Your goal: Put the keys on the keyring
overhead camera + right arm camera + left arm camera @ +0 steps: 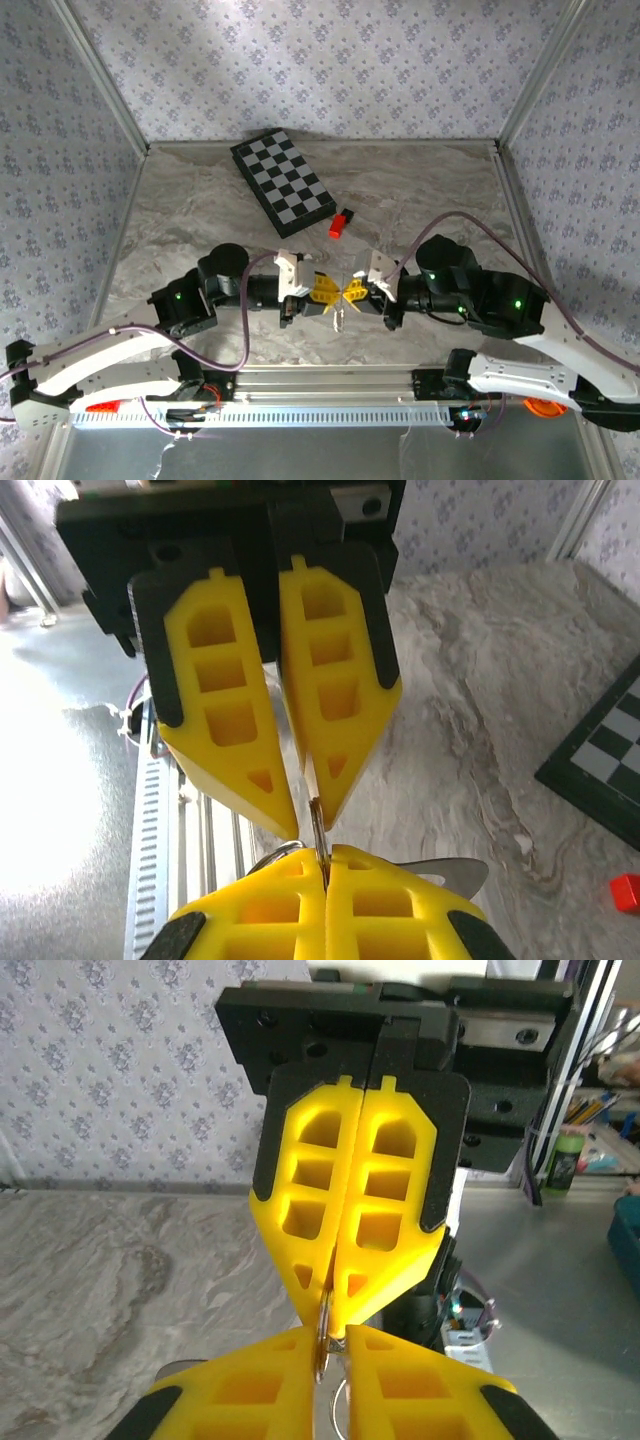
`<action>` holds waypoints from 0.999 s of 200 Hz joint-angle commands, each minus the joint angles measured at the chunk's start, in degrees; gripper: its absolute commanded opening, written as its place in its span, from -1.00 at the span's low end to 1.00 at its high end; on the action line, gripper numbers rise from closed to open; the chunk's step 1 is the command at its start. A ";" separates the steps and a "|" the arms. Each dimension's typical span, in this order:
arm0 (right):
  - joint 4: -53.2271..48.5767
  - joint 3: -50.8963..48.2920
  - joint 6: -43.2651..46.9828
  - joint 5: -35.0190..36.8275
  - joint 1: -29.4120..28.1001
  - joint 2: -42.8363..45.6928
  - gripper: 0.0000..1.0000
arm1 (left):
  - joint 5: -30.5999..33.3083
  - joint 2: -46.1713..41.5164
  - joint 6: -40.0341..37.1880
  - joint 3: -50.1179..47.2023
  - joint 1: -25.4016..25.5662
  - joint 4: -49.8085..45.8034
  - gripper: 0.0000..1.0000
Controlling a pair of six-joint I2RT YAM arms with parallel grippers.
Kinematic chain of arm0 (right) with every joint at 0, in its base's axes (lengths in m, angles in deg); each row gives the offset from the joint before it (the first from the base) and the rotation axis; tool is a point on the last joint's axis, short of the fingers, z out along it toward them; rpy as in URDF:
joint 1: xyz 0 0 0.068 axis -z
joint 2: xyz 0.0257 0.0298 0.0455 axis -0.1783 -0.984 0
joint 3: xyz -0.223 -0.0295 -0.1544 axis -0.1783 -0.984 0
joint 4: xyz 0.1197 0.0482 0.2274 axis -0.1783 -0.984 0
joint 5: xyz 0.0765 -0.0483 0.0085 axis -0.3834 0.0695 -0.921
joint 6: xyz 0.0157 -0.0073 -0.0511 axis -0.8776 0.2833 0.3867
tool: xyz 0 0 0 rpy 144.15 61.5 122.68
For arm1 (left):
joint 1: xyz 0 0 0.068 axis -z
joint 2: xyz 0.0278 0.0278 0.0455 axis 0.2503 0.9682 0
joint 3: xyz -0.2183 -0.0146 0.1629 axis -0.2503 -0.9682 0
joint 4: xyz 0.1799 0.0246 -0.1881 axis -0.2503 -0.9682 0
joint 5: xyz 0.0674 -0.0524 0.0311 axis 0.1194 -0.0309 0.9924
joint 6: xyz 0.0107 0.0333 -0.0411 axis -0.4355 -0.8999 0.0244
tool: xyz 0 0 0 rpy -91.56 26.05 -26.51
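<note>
Marbled grey tabletop (200,200) runs under both arms, which meet tip to tip at lower centre of the top view, the left gripper (325,290) opening and the right gripper (352,291) pinched on the silvery keyring (339,318) dangling between them. The threading step seems in hand, and the silvery key shows beside the ring. Now one jaw eases while the other steadies the ring.

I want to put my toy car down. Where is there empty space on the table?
Bare marble lies left of the checkerboard, and at the far right past the red block. It is crowded at the near middle, where the left end effector and right end effector meet.
</note>
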 commanded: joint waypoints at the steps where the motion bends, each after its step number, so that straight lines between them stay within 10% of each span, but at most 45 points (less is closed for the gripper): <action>1: -6.39 3.11 2.23 3.48 -1.07 -0.85 -1.00 | -1.39 0.86 -2.95 3.36 0.45 -4.04 -0.66; 200: -1.59 2.09 2.69 -1.87 -3.06 -0.97 -1.00 | -0.90 1.30 -3.28 1.72 0.54 -1.10 -0.94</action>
